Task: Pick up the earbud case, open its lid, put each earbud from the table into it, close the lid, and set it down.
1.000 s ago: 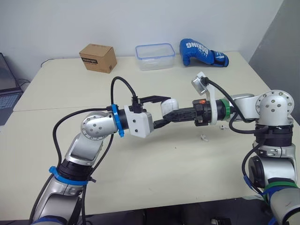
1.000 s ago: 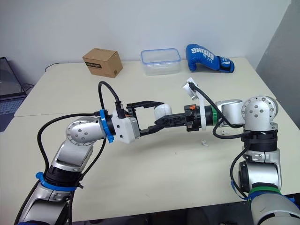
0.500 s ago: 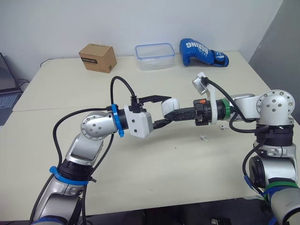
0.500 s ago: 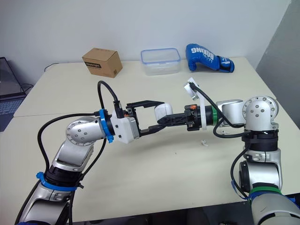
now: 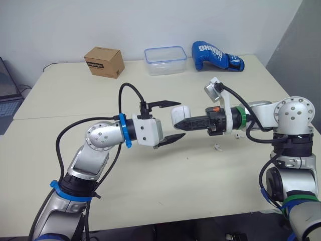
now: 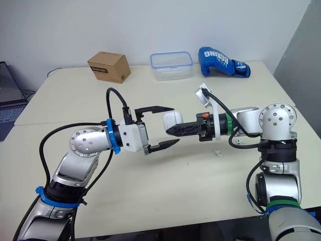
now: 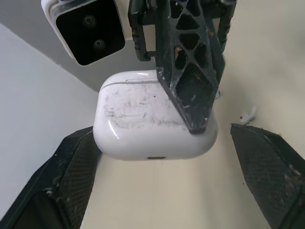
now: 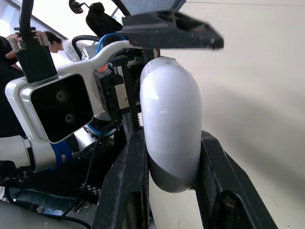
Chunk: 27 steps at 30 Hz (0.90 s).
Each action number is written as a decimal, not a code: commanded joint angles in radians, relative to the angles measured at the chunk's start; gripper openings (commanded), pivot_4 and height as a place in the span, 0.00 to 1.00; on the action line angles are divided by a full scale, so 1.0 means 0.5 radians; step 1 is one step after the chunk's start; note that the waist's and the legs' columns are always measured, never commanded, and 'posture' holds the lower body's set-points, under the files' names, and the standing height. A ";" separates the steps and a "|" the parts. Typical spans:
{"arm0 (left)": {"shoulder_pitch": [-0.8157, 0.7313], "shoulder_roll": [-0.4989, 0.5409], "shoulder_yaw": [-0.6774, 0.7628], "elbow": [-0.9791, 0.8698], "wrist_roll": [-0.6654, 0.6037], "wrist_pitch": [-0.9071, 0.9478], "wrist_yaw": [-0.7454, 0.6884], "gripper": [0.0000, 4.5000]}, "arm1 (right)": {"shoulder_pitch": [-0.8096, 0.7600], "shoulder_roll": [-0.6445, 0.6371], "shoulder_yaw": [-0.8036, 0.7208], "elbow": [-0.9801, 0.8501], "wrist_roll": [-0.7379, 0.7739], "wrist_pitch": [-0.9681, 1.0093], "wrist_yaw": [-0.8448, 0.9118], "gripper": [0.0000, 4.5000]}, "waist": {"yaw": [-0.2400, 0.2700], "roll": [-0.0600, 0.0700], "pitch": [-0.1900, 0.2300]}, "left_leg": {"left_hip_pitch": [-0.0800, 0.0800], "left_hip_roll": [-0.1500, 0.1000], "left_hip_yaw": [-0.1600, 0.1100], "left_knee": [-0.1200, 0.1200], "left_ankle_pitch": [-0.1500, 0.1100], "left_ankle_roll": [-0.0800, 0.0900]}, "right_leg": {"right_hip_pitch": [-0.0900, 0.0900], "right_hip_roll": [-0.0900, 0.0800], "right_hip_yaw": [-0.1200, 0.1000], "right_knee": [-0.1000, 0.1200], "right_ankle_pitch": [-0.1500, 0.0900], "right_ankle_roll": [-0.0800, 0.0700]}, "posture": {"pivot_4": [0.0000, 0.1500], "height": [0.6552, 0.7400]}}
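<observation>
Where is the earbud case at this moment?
The earbud case is held above the table at mid-scene in the head views, clamped in the right gripper, with the left gripper open on either side of it.

Earbud case (image 5: 180, 113): white, glossy, scuffed, lid shut, pinched aloft in right gripper (image 5: 179, 120). Earbud (image 5: 217, 147): small, white, lying on table (image 5: 165, 175). Second earbud (image 5: 236, 136) near it.

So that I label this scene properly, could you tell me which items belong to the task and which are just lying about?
Job:
earbud case, in the right claw
earbud on the table
second earbud nearby

Lying about:
cardboard box
plastic container
blue boxing glove
</observation>
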 commanded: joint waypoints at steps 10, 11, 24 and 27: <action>0.013 0.417 0.348 -0.321 -0.837 1.493 -0.064 0.99 | -0.039 -0.449 0.651 -0.393 -0.583 -0.531 0.494 0.20 | -0.024 0.001 0.001 | 0.000 0.000 -0.001 0.000 -0.004 0.008 | 0.001 0.001 -0.001 -0.001 -0.001 0.001 | 1.00 1.00; -0.009 0.411 0.352 -0.314 -0.877 1.582 -0.049 0.99 | -0.058 -0.496 0.745 -0.406 -0.675 -0.604 0.551 0.20 | -0.028 0.001 0.001 | 0.000 0.000 -0.001 0.000 -0.004 0.008 | 0.001 0.001 -0.001 -0.001 -0.001 0.001 | 1.00 1.00; -0.211 0.425 0.114 -0.302 -0.898 1.946 -0.083 0.99 | -0.248 -0.769 1.362 -0.455 -1.573 -1.360 1.168 0.20 | -0.042 0.001 0.001 | -0.001 0.000 0.000 -0.001 0.000 0.000 | 0.000 0.000 -0.001 -0.003 -0.001 0.001 | 1.00 1.00; -0.274 0.414 0.008 -0.264 -0.826 1.932 -0.105 0.99 | -0.327 -0.728 1.405 -0.418 -1.691 -1.423 1.246 0.20 | -0.043 0.001 0.001 | -0.001 0.000 0.000 -0.001 0.000 0.000 | -0.001 0.000 -0.001 -0.003 -0.001 0.001 | 1.00 1.00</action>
